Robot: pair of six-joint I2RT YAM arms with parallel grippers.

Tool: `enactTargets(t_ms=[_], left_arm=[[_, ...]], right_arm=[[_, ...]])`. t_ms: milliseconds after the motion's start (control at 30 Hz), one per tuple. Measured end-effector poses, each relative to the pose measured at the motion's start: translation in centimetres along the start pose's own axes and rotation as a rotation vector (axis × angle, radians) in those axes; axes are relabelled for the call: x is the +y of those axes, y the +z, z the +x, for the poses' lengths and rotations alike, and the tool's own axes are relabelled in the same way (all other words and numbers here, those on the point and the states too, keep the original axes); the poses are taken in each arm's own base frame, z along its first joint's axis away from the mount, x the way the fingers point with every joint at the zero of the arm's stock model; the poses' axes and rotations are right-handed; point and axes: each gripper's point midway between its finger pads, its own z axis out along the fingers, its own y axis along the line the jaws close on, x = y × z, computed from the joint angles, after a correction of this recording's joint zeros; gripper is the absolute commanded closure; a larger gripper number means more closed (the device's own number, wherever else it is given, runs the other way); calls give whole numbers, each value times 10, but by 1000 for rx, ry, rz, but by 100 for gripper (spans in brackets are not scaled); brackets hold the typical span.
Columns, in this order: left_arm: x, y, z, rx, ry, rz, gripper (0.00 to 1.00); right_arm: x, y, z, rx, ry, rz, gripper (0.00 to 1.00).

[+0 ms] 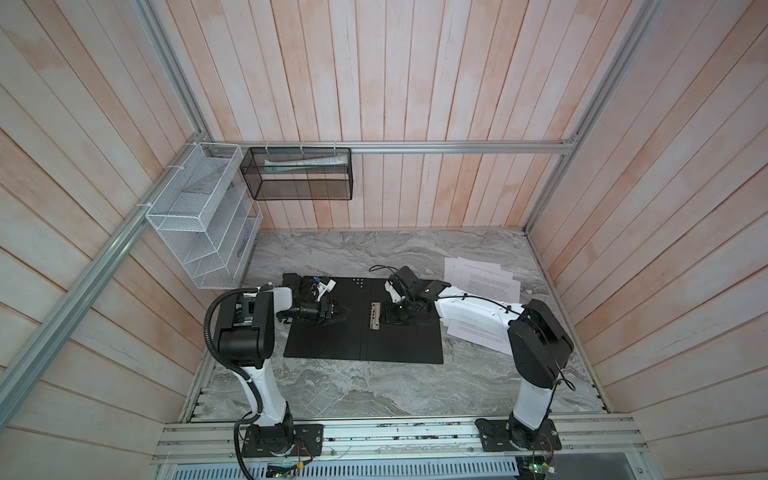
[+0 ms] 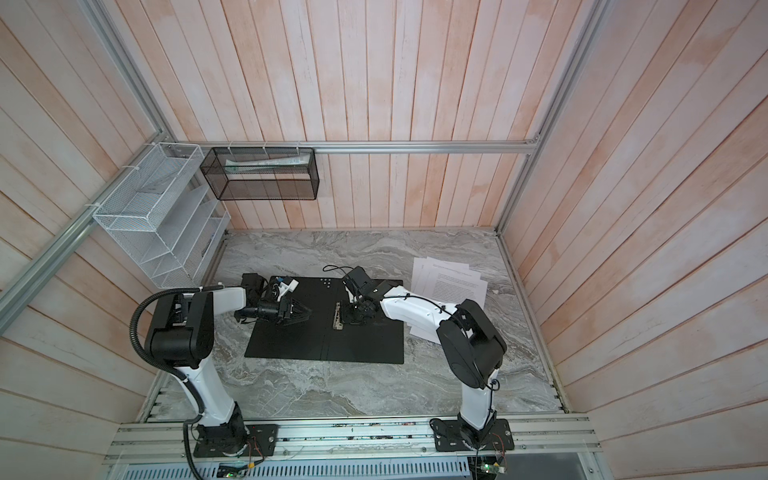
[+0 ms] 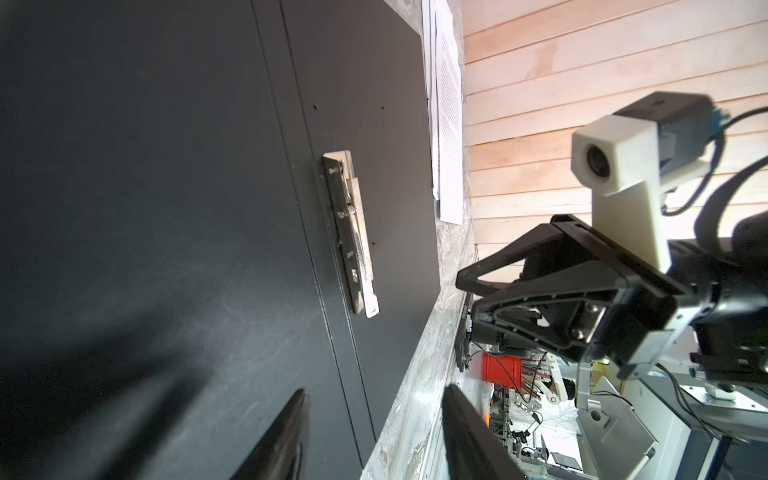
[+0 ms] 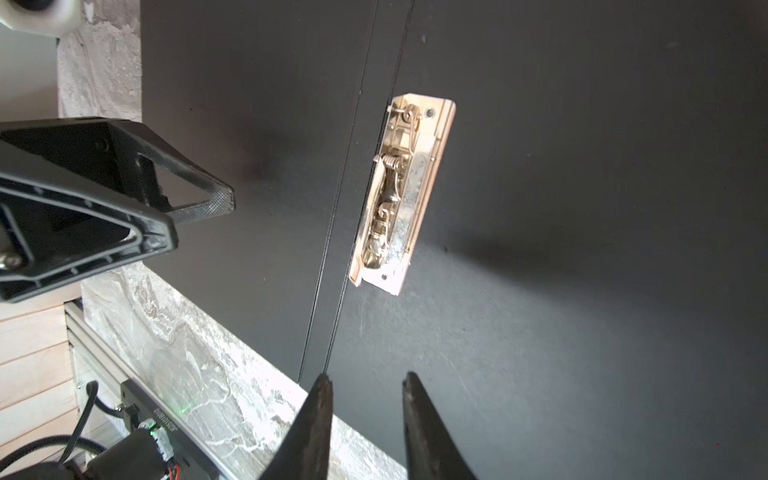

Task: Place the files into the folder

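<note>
Left pincer (image 3: 374, 399) and right pincer (image 4: 366, 378) — both released, empty — hover over the open folder (image 1: 361, 345), files (image 1: 486, 282) beside it.

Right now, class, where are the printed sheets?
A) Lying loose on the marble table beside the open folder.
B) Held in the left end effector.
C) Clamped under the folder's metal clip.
A: the files lie spread on the table beside the open folder, on the right arm's side; its clip holds nothing.

The folder (image 1: 332, 345) lies open flat, black inside up, files (image 1: 486, 282) fanned beside.
</note>
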Motion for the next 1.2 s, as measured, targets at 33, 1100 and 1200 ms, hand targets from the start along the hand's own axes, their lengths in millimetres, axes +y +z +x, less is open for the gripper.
enactTargets(t_ms=[33,1100,1200], left_arm=[[3,1,0,0,-5,0,47],[24,12,6,0,-156,137,56],[24,12,5,1,-173,148,57]], right_arm=[[2,3,-1,1,-2,0,69],[5,45,-13,29,-18,150,78],[5,49,-10,39,-24,164,82]])
